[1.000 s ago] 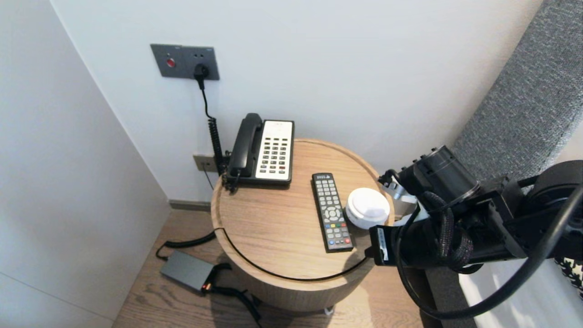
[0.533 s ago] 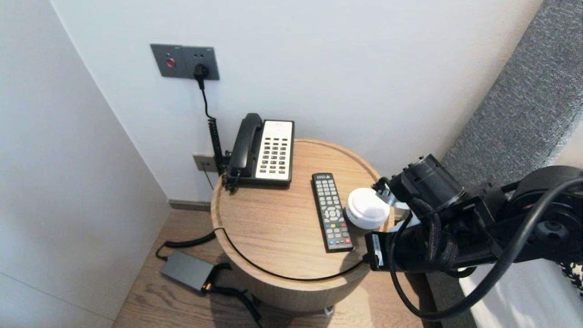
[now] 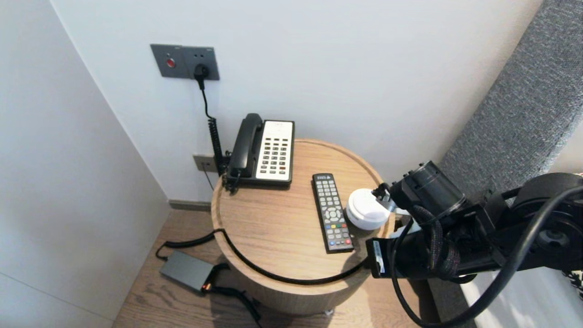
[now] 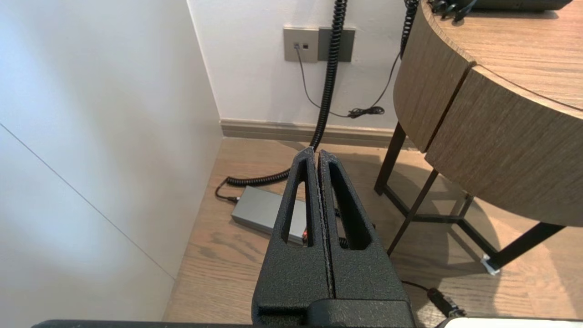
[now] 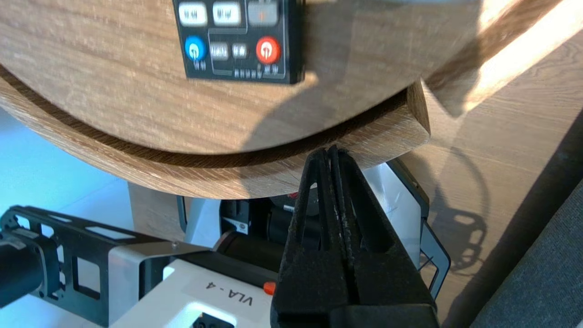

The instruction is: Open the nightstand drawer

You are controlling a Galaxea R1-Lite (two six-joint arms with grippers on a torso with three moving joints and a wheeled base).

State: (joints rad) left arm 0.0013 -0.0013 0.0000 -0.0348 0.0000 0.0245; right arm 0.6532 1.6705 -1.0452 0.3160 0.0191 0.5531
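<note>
At the counter's near right edge, the right gripper has its fingers pressed together, tips right at the wooden rim below the remote. Over the last second the right arm has sunk and slid slightly left, now crowding the white-lidded cup, which stands unmoved just beside the remote. The dark seam across the counter's front looks wider. The right wrist view shows those fingertips. Only the left wrist view shows the left gripper, fingers pressed together, parked low beside the counter.
</note>
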